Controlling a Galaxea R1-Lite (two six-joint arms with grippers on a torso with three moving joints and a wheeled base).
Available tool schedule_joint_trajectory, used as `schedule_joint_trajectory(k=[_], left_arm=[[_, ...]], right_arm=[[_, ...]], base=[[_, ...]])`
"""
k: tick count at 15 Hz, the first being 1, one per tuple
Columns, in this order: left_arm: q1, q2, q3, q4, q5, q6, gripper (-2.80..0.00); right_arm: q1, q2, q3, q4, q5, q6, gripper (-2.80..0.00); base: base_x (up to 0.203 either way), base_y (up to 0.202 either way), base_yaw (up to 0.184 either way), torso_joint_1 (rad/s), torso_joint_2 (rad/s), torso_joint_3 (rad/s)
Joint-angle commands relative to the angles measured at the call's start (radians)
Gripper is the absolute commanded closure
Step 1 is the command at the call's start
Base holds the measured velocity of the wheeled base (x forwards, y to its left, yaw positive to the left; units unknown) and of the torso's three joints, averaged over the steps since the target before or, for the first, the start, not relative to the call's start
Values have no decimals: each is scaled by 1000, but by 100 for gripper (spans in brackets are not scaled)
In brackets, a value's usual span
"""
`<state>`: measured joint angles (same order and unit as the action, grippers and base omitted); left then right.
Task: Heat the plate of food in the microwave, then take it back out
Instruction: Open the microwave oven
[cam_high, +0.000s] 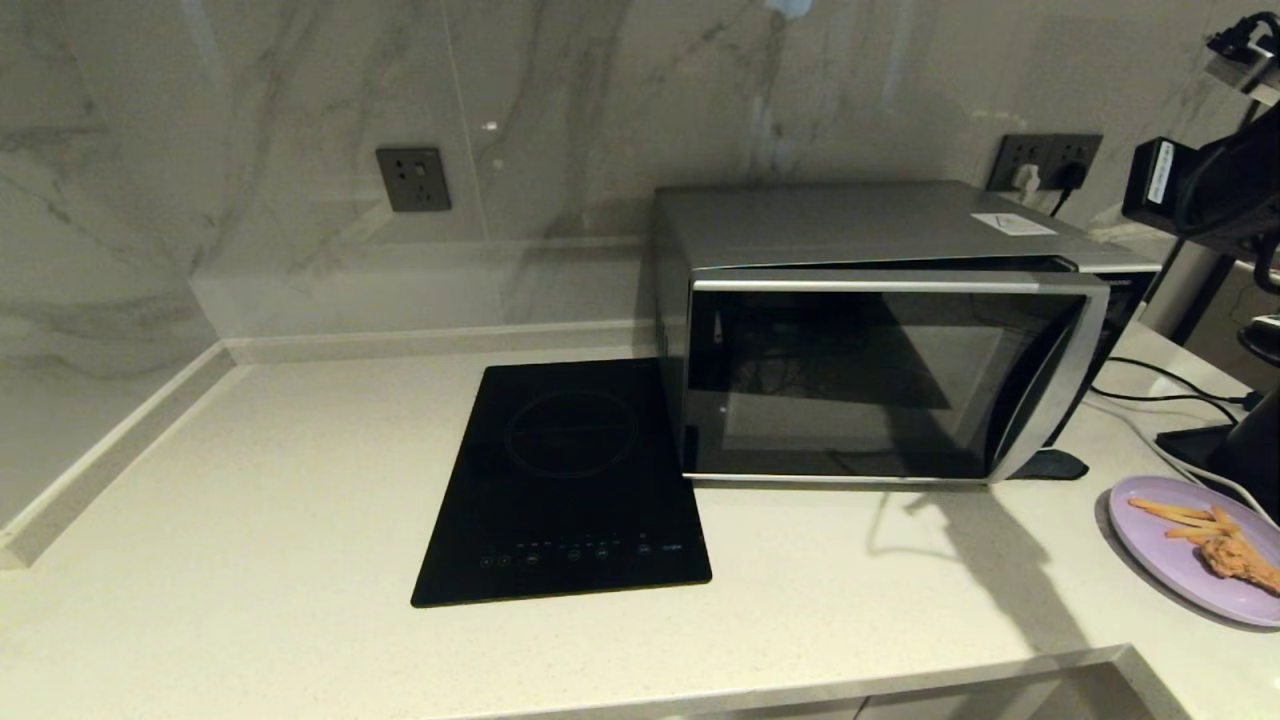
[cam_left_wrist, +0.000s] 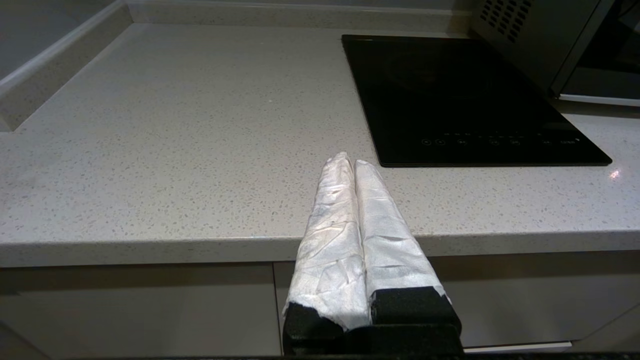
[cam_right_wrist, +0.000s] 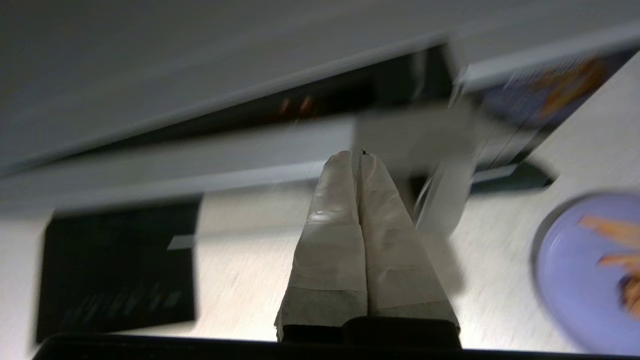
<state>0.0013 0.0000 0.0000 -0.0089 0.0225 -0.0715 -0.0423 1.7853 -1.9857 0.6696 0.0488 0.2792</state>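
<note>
The silver microwave (cam_high: 870, 230) stands at the back right of the counter, and its dark glass door (cam_high: 860, 380) hangs slightly ajar on the handle side. The lavender plate (cam_high: 1165, 560) lies at the counter's right edge and carries orange fries (cam_high: 1185, 515) and a brown chicken piece (cam_high: 1240, 560). Only my right gripper shows in the head view. My right gripper (cam_right_wrist: 356, 156) is shut and empty; it hovers by the top right corner of the microwave's door, with the plate (cam_right_wrist: 565, 270) off to one side. My left gripper (cam_left_wrist: 348, 160) is shut and empty, parked at the counter's front edge beside the cooktop.
A flat black induction cooktop (cam_high: 570, 480) is set into the counter left of the microwave. Wall sockets (cam_high: 413, 179) and a plugged outlet (cam_high: 1045, 165) sit on the marble backsplash. Cables (cam_high: 1160, 390) and black equipment (cam_high: 1200, 190) crowd the far right. The counter ends in a step at the front right.
</note>
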Motion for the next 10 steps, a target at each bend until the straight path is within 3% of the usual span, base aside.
schedule_joint_trajectory(k=[1,4,10], left_arm=[[0,2,0,0,0,-1,0],[0,2,0,0,0,-1,0],[0,2,0,0,0,-1,0]], right_arm=[[-2,80,4,-97,-68,-15,0],[-3,154,4,-169,-108,-67,0],[-16,187,4,-171,-122,-69,0]], base=[[0,0,0,0,0,0],[0,0,0,0,0,0],[0,0,0,0,0,0]])
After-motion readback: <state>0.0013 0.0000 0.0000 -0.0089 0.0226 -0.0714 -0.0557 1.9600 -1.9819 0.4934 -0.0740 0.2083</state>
